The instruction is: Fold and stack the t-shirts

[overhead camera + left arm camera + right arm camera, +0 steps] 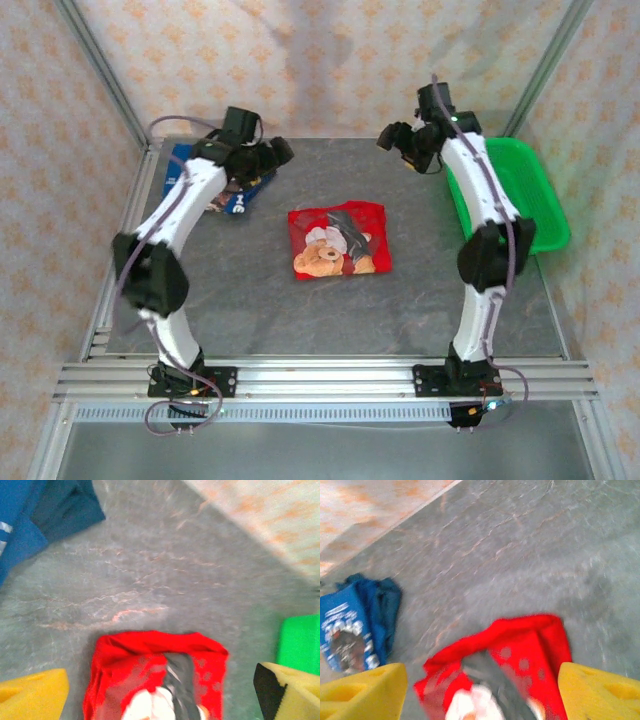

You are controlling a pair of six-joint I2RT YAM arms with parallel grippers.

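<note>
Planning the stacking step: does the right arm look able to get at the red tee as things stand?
Probably yes. The red tee lies alone mid-table with nothing on it, and the open right gripper hangs just beyond it, with just table between.

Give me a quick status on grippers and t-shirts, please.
Left gripper and right gripper open, empty, raised. Red teddy-bear-print cloth t-shirt folded, centre; blue cloth t-shirt with white lettering far left, apart, unstacked. Nothing between them.

Bare table [250,290] rings the red t-shirt [337,240]; basket [535,190] blocks the right edge.
</note>
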